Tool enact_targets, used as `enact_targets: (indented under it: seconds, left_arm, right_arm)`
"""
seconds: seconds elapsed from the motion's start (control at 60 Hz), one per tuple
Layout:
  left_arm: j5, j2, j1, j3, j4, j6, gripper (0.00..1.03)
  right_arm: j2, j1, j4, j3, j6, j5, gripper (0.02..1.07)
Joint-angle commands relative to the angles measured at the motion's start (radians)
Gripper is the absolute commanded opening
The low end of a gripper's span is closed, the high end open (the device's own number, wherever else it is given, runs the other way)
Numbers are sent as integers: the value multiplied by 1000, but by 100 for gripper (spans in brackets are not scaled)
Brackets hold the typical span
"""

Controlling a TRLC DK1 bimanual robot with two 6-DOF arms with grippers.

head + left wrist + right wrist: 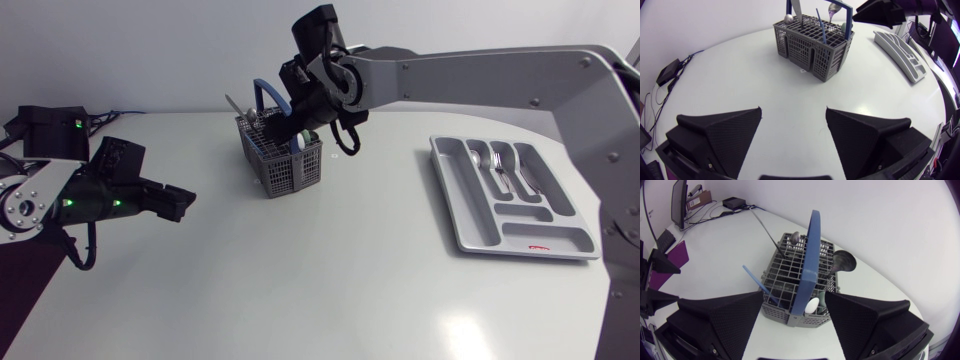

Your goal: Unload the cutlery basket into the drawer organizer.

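The grey basket (290, 170) stands on the white worktop (330, 270), left of centre and towards the far edge. Its blue handle (810, 255) arches upright over the compartments. Inside stand a spoon (844, 260) with its bowl up, a knife (767, 232) leaning out over the rim, a thin blue stick (757, 282), and a white rounded piece (812, 306) near one corner.

The right arm comes in from the right edge and reaches past the middle. Its end effector (794, 300) hangs just above the basket with its fingers apart, one on each side of the handle and holding nothing.

The left end effector (793, 108) sits low over bare worktop, well apart from the basket, with its fingers spread and nothing between them.

The organizer (480, 220) lies flat near the right edge, far from the basket. Its long slots hold what looks like a fork (497, 165) and perhaps two other pieces; the head view is too small to be sure.
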Motion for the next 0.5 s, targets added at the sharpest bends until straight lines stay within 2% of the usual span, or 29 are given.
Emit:
enact_targets:
  seconds: [0.0,0.1,0.25,0.483]
  left_arm:
    - [10,-15,-7,-28,14,15,93]
    - [10,-18,-2,-33,18,19,93]
    - [10,-12,0,-47,40,22,93]
    - [10,-26,-5,-47,35,24,93]
  right_arm:
    - [53,-4,0,48,24,7,82]
    - [79,1,4,74,26,16,69]
    - [100,4,35,92,24,19,35]
    - [91,5,43,65,23,7,20]
